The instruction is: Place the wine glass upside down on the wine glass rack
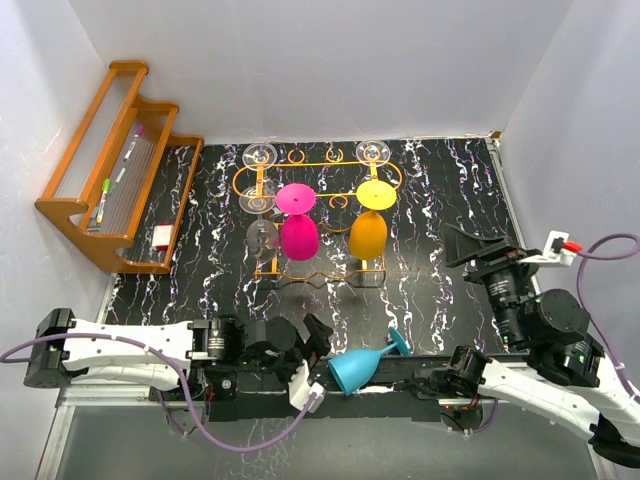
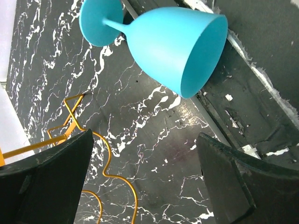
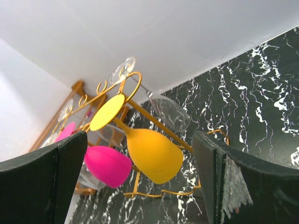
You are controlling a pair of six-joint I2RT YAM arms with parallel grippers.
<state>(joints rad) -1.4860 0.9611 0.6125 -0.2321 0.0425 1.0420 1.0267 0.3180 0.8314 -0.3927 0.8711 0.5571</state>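
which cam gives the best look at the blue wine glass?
Left wrist: the blue wine glass fills the upper frame, lying on its side, with bowl opening, stem and foot clear. Top external shows the blue wine glass whole but small. Right wrist misses it.

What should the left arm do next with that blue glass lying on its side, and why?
Probably ease the left gripper forward until its fingers straddle the blue wine glass, then close. The glass lies on its side, touched by nothing, just ahead of those wide-open fingers, and it must be gripped before it can go onto the wine glass rack.
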